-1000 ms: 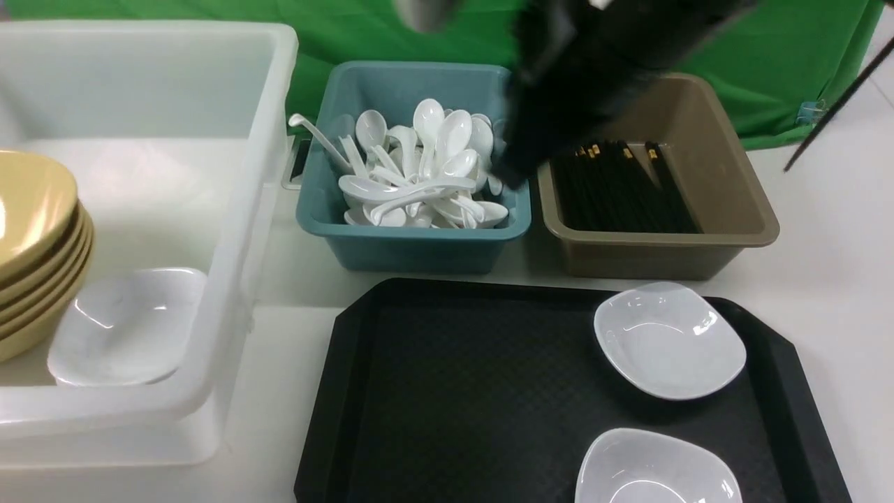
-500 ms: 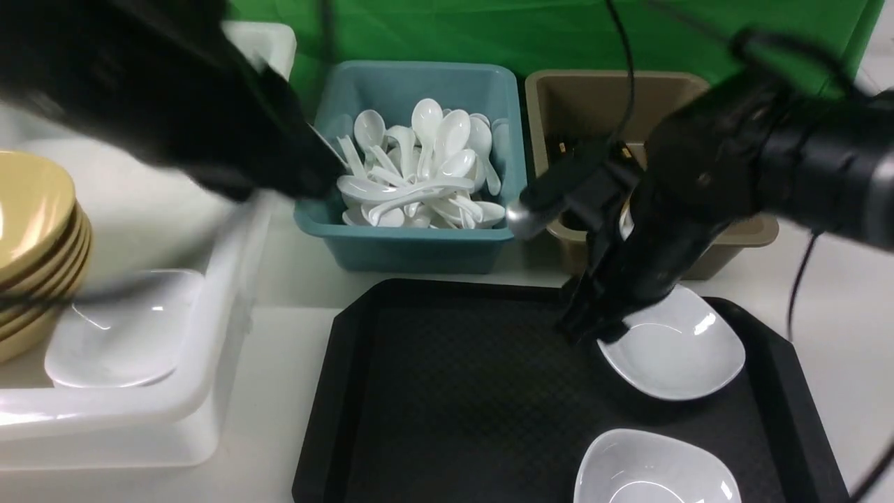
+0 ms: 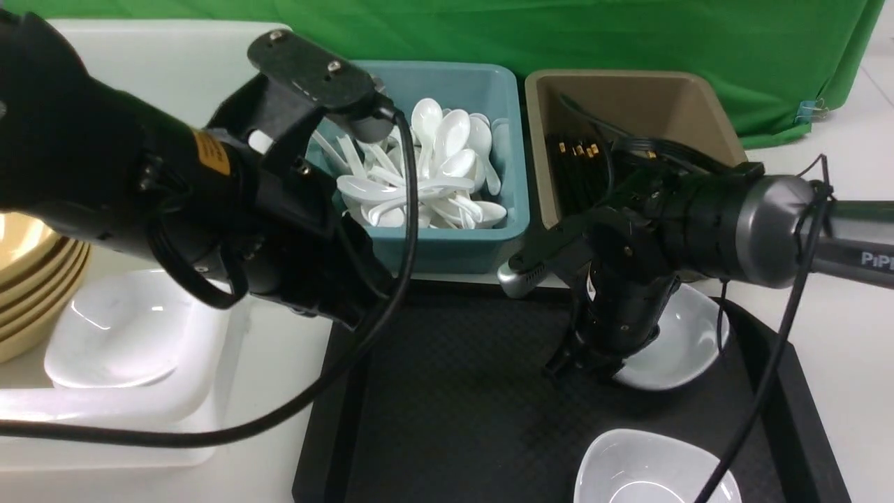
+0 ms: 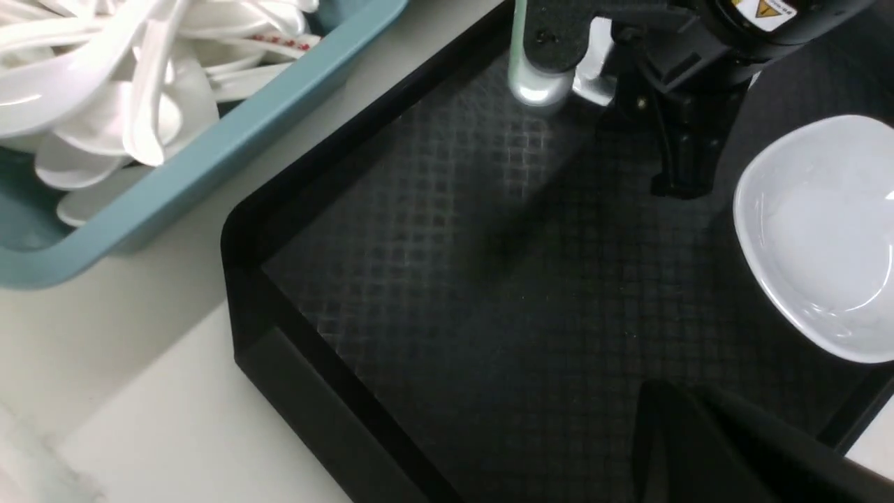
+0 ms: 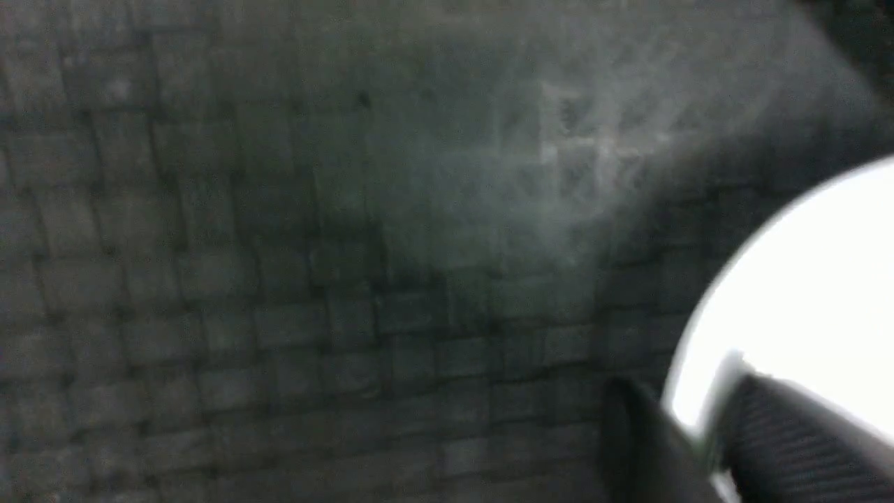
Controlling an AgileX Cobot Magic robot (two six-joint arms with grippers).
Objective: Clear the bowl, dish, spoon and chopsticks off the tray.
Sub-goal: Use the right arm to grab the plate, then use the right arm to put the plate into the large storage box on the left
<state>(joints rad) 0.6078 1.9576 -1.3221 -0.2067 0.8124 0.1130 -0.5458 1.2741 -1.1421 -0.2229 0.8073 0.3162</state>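
Where the right tool [image 3: 583,363] sits: centre-right of the frame, fingers straddling the left rim of the far dish [image 3: 688,342]; pinching or not, I can't tell.
Left tool [image 4: 670,419]: above the tray [image 3: 454,419], centre-left; opening unclear.
Near dish [image 3: 649,475]: on the tray, bottom right.
Bowl stack [image 3: 28,279]: far left, in the white tub [image 3: 140,409].
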